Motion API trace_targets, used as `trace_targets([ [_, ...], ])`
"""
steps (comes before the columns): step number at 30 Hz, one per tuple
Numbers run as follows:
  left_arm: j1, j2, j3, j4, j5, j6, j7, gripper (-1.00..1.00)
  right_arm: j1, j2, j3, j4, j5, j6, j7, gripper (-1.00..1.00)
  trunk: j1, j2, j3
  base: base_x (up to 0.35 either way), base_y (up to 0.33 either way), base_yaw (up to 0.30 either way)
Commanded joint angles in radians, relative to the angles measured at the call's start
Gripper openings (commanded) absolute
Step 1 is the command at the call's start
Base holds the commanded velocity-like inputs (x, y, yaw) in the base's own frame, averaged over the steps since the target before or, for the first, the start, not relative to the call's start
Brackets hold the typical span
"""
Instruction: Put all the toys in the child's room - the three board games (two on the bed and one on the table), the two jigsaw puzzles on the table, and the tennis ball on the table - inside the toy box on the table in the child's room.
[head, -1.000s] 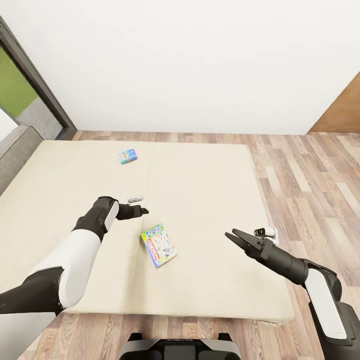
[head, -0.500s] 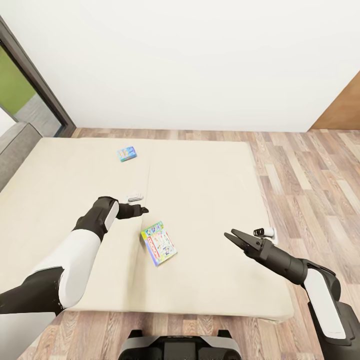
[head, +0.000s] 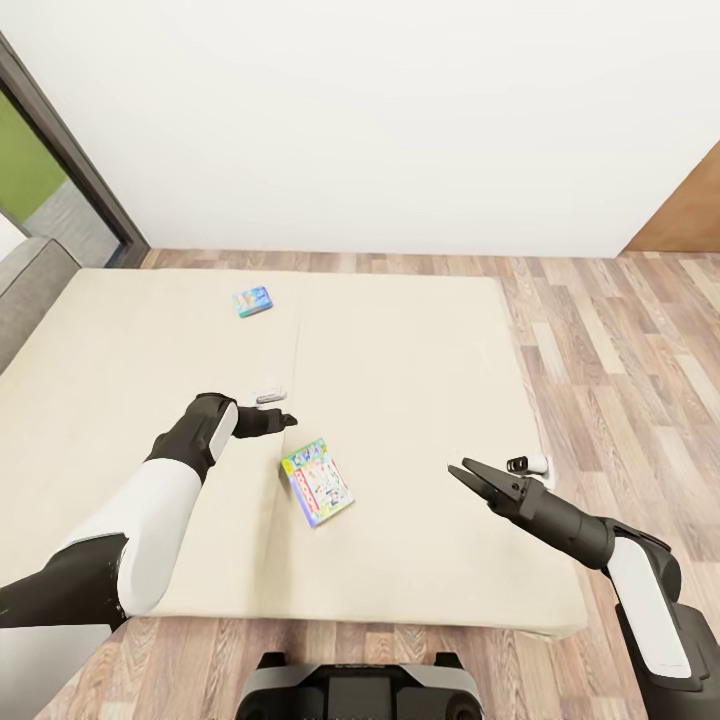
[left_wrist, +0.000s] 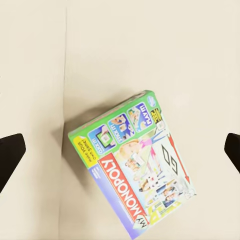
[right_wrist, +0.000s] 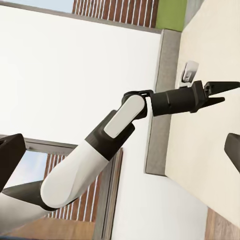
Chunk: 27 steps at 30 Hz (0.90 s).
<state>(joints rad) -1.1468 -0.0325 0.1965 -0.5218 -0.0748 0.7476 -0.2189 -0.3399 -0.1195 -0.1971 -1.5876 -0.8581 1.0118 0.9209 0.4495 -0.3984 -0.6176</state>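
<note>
Head view, read left to right: a grey-framed window sits at the far left with green outside, then the grey headboard, then the bed with its beige two-part mattress reaching across to the wood-plank floor at the right.

Our left gripper hovers over the mattress near the centre seam. We see its jaws parted in the left wrist view, dark fingertips at either edge of that picture and nothing between them but the box below. That box is the green-edged Monopoly board game, lying flat and skewed on the mattress, just nearer the robot than the left gripper and apart from it.

The small blue board game lies flat farther up the bed, well apart from the Monopoly box and towards the white wall.

Our right gripper hangs above the right part of the mattress, jaws spread open, holding nothing. Right wrist view looks across at our left arm.
</note>
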Motion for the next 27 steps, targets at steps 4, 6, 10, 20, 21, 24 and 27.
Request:
trace_targets([
  [4, -0.001, -0.001, 0.008, -0.001, -0.008, 0.004, -0.006, 1.00, -0.001, 0.000, -0.001, 0.000, 0.002, 0.004, 0.004, 1.00, 0.000, -0.002, -0.006, 0.000, 0.000, 0.000],
  [6, -0.001, -0.001, 0.008, -0.001, -0.008, 0.003, -0.006, 1.00, -0.001, 0.000, 0.000, 0.000, 0.003, 0.004, 0.004, 1.00, 0.000, -0.002, -0.009, 0.000, 0.000, 0.000],
  [10, -0.001, -0.001, 0.008, -0.001, -0.008, 0.003, -0.007, 1.00, -0.001, 0.000, 0.003, 0.000, 0.003, 0.004, 0.004, 1.00, 0.000, -0.002, -0.014, 0.000, 0.000, 0.000],
  [20, -0.001, -0.001, 0.008, 0.028, -0.007, -0.029, -0.006, 1.00, -0.001, 0.000, 0.004, 0.000, 0.004, 0.004, -0.013, 1.00, 0.000, -0.002, -0.027, 0.000, 0.000, 0.000],
  [21, -0.001, 0.000, 0.008, 0.037, -0.007, -0.034, -0.006, 1.00, -0.001, 0.000, 0.005, 0.000, 0.004, 0.004, -0.015, 1.00, 0.000, -0.002, -0.029, 0.000, 0.000, 0.000],
  [24, -0.001, 0.000, 0.008, 0.046, -0.007, -0.040, -0.006, 1.00, -0.001, 0.000, 0.005, 0.000, 0.004, 0.004, -0.016, 1.00, 0.000, -0.002, -0.033, 0.000, 0.000, 0.000],
  [27, -0.001, 0.000, 0.008, 0.050, -0.007, -0.044, -0.007, 1.00, -0.001, 0.000, 0.005, 0.000, 0.004, 0.004, -0.017, 1.00, 0.000, -0.002, -0.036, 0.000, 0.000, 0.000],
])
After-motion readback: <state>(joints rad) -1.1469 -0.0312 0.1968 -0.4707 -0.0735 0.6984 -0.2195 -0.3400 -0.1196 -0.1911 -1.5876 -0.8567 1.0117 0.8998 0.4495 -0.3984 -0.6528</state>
